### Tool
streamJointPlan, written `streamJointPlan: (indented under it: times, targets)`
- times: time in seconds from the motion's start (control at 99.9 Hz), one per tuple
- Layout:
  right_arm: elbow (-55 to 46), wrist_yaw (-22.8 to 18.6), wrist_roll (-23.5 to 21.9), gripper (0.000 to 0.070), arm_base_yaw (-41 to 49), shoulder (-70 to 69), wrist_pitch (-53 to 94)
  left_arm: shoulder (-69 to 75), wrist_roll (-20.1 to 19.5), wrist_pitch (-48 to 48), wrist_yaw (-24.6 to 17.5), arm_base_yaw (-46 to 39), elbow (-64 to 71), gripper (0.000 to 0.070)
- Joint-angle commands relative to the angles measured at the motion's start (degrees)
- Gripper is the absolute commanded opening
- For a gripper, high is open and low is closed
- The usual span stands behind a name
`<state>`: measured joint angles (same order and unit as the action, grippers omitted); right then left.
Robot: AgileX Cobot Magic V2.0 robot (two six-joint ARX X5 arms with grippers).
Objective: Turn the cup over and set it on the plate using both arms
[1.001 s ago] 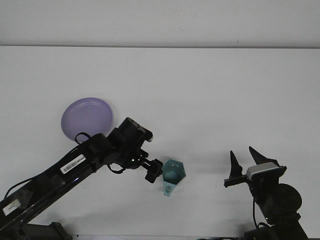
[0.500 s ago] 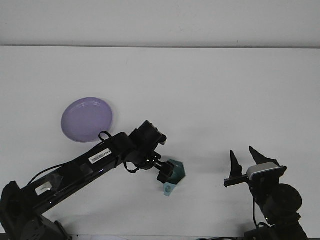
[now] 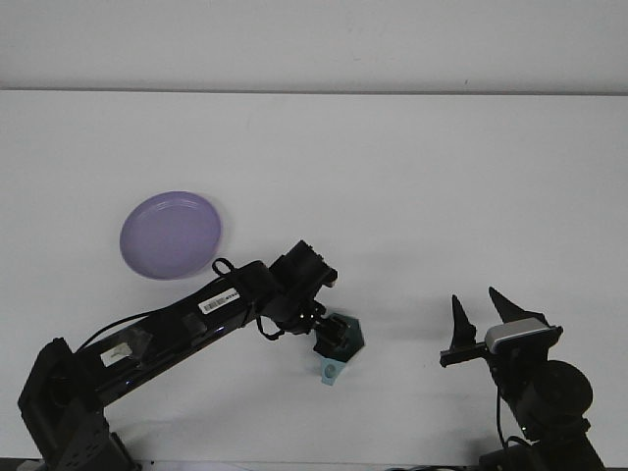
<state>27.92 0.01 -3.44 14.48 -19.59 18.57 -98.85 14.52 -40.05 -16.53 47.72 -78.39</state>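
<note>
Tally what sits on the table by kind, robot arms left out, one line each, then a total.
Plates: 1, the purple plate
Cups: 1, the teal cup, partly hidden by the left end effector
Total: 2

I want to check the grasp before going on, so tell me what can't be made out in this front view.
- Left gripper: its dark fingers overlap the cup, so open or shut cannot be told.
- Cup: partly covered by the left gripper; which way its opening faces is unclear.
- Right arm base: cut off by the bottom edge. The right gripper itself shows, fingers apart.
- Plate: fully visible.
</note>
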Motion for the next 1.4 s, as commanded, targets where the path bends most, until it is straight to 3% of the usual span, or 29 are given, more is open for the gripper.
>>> streamJointPlan:
  times: [0.0, 0.09, 0.22, 0.37, 0.7, 0.901, 0.991, 1.151, 1.391]
  targets:
    - [0.5, -0.1, -0.9, 0.0418, 0.0, -0.2, -0.5, -1.6, 0.0, -0.3, 0.2, 1.0, -1.0, 0.0317]
    - [0.5, -0.1, -0.9, 0.0418, 0.0, -0.2, -0.5, -1.6, -0.2, -0.1, 0.2, 1.2, -1.0, 0.0228]
    - [0.5, -0.1, -0.9, 0.0418, 0.0, -0.2, -0.5, -1.7, -0.4, 0.0, 0.2, 1.8, -1.0, 0.0000]
    - [0.5, -0.1, -0.9, 0.0418, 0.0, -0.2, -0.5, -1.7, -2.7, 0.0, 0.2, 2.4, -1.0, 0.0013]
    - [0.5, -0.1, -0.9, 0.0418, 0.0, -0.2, -0.4, -1.6, -2.8, -3.2, 0.4, 1.9, -4.4, 0.0013]
    - [0.5, 0.0, -0.9, 0.0418, 0.0, -0.2, -0.3, -0.4, -4.0, -10.2, 6.4, -1.6, -11.8, 0.0013]
    - [0.5, -0.1, -0.9, 0.0418, 0.0, -0.2, -0.3, 1.0, -5.7, -13.7, 6.8, -4.7, -15.1, 0.0013]
    - [0.5, -0.1, -1.0, 0.0418, 0.0, -0.2, -0.3, 4.8, -8.8, -19.2, 11.0, -12.2, -18.8, 0.0013]
    - [0.5, -0.2, -1.1, 0.0418, 0.0, -0.2, -0.3, 9.7, -12.9, -21.4, 11.1, -30.5, -18.9, 0.0013]
